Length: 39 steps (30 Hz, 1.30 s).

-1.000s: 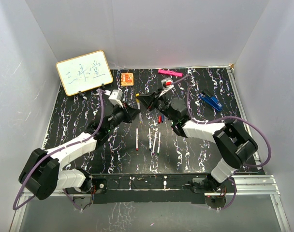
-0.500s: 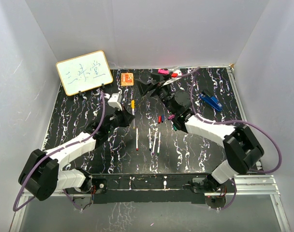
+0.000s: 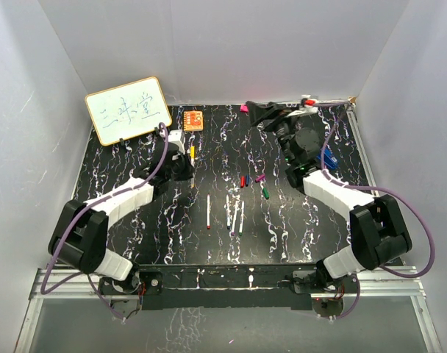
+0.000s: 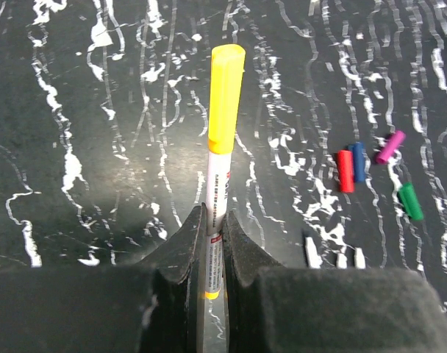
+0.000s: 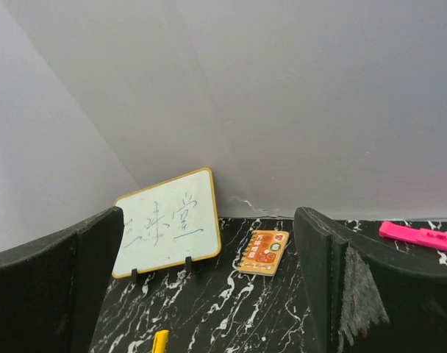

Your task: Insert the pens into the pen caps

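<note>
Bench [image 4: 62, 110] black, white-veined. Pen [image 4: 217, 176] white, yellow cap [image 4: 226, 95]. Right of left pincer [image 4: 212, 218]: red cap [image 4: 345, 170], blue cap [image 4: 358, 162], purple cap [image 4: 390, 146], green cap [image 4: 410, 201].

- White shells on left arm [image 3: 120, 200] and right arm [image 3: 328, 193], bulky black joints between
- Purple cables [image 3: 429, 243] alongside each
- Matte black wedge-shaped left fingers [image 4: 181, 248]
- Broad black right fingers [image 5: 320, 278], inner face rough-textured

Top view: high, behind the arm bases, tilted down over the whole black white-veined table [image 3: 297, 235].

Left wrist: close, looking down past left pincer [image 4: 214, 213] at the table. Shares yellow-capped white pen [image 4: 225, 95] and small coloured plastic caps [image 4: 345, 170] with top view.

Right wrist: raised, facing rear wall. Shares wood-framed whiteboard [image 5: 167, 220] and orange square booklet [image 5: 265, 251] with top view.
</note>
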Available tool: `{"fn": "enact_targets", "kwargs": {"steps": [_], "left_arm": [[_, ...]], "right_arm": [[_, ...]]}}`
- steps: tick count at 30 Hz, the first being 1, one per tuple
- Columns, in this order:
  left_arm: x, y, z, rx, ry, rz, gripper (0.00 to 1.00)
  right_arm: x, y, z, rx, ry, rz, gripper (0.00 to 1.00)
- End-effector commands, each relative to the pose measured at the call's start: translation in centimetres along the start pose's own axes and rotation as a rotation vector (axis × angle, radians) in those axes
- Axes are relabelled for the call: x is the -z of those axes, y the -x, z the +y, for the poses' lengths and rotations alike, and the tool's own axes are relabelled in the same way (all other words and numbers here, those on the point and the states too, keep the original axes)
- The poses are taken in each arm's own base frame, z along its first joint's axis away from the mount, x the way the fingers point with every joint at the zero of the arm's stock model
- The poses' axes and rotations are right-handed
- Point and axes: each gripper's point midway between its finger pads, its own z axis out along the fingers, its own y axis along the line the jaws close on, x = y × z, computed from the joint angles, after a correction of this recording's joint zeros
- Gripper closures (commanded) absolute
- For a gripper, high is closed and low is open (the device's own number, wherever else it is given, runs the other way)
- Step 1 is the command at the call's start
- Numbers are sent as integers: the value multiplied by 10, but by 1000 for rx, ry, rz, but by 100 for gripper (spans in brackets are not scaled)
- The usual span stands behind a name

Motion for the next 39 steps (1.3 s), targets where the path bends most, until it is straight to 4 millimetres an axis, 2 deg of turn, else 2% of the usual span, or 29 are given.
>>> {"fn": "enact_targets", "kwargs": {"steps": [1,4,11,16,21,28,34,39], "left_arm": [[-8,6,18,-13,74,49,100],[-17,6,29,-20,124,86,100],[-43,-10,55,-23,223,219,100],[-56,-23,69,26,250,295,100],[-65,-30,81,43,274,349,99],[-75,-28,84,51,280,353,82],[-72,-18,79,54,266,327,59],[-62,-1,74,51,258,283,54]], "right_arm": [[2,7,-27,-140,-7,1,2],[4,4,-36,-76,-39,16,2],[8,1,-46,35,-82,62,2],[14,2,-54,95,-119,57,2],[10,-7,-59,143,-120,103,2],[10,-21,-60,148,-113,169,2],[14,-18,-58,160,-99,150,2],[6,-17,-62,71,-131,165,2]]}}
